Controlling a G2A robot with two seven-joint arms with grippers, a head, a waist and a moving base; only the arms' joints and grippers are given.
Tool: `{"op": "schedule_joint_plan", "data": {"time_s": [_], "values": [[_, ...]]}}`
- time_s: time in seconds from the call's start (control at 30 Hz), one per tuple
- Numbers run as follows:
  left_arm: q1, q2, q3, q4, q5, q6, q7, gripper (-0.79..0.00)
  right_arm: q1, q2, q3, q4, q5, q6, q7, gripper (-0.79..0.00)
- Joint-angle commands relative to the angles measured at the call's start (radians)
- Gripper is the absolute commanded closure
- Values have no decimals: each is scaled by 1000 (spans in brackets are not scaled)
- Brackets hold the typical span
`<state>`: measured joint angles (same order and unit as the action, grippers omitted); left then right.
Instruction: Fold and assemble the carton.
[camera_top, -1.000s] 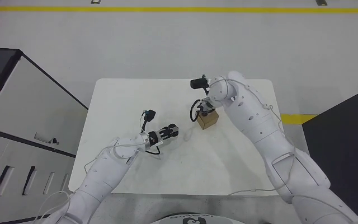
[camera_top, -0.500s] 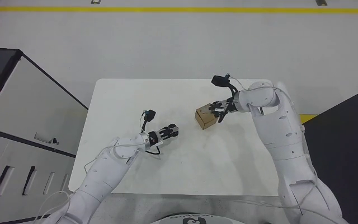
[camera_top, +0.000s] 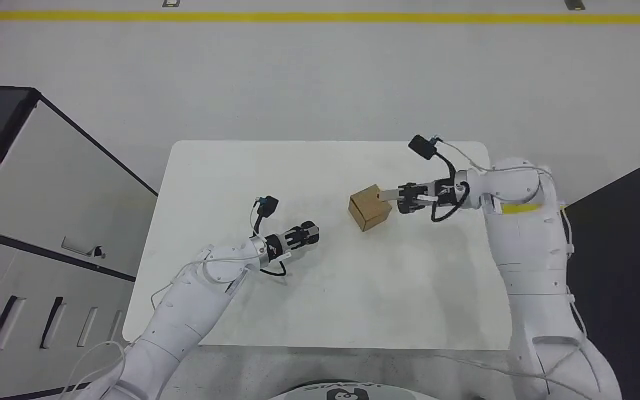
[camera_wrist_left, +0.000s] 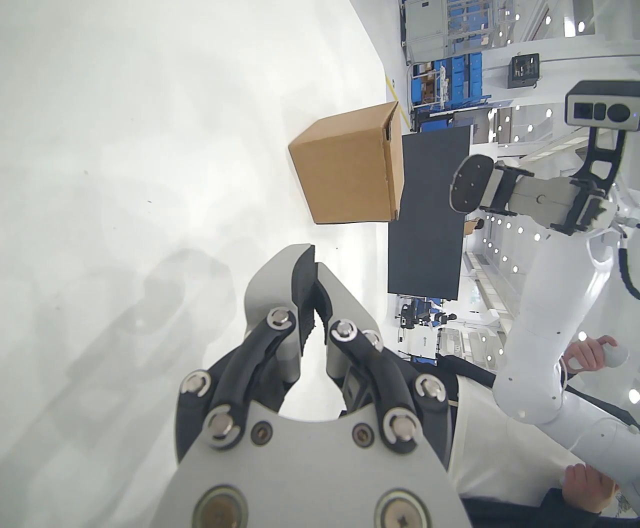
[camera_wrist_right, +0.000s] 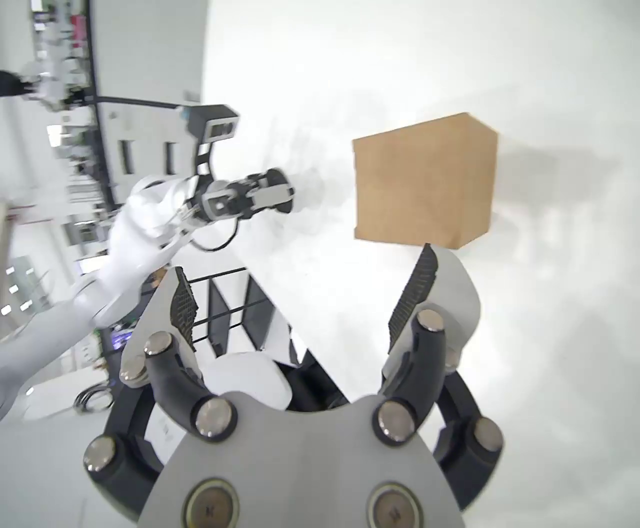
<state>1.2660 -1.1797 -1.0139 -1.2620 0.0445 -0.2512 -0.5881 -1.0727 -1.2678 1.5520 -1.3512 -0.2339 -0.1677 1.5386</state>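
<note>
A small brown carton (camera_top: 368, 208) stands closed as a cube on the white table (camera_top: 300, 170), slightly right of centre. It also shows as the brown carton (camera_wrist_left: 350, 165) in the left wrist view and the carton (camera_wrist_right: 425, 180) in the right wrist view. My right gripper (camera_top: 402, 197) hovers just right of the carton, open and empty, its fingers (camera_wrist_right: 412, 295) spread wide. My left gripper (camera_top: 312, 233) rests low over the table left of the carton, shut with nothing between its fingertips (camera_wrist_left: 305, 280).
A dark cabinet (camera_top: 40, 200) stands beyond the table's left edge and a dark panel (camera_top: 600, 230) beyond its right edge. A yellow floor line (camera_top: 320, 16) runs behind the table.
My right arm swung out to the right, letting go of the carton and drawing back from it. The carton turned slightly and sits alone. The left arm stayed still.
</note>
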Motion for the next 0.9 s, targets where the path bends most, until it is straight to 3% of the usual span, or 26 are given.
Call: {"op": "schedule_joint_plan", "data": {"time_s": [0.0,0.2,0.3,0.33,0.37,0.47,0.5,0.8,0.87], "values": [[0,0,0,0,0,0,0,0,-42,19,54,15,133,-54,-3,-785],[0,0,0,0,0,0,0,0,-123,86,82,30,415,-117,-3,-785],[0,0,0,0,0,0,0,0,-128,94,80,28,442,-117,-3,-785],[0,0,0,0,0,0,0,-89,-128,94,80,28,442,-117,-3,-785],[0,0,0,0,0,0,0,-234,-128,94,80,28,442,-117,-3,-785],[0,0,0,0,0,0,0,-234,-128,94,80,28,442,-117,-3,-785],[2,-1,2,-7,6,-2,14,-785,-128,94,80,28,442,-117,-3,-785],[38,-12,71,-99,309,-125,271,-785,-128,94,80,28,442,-117,-3,-785],[38,-12,71,-99,309,-125,271,-785,-128,94,80,28,442,-117,-3,-785]]}}
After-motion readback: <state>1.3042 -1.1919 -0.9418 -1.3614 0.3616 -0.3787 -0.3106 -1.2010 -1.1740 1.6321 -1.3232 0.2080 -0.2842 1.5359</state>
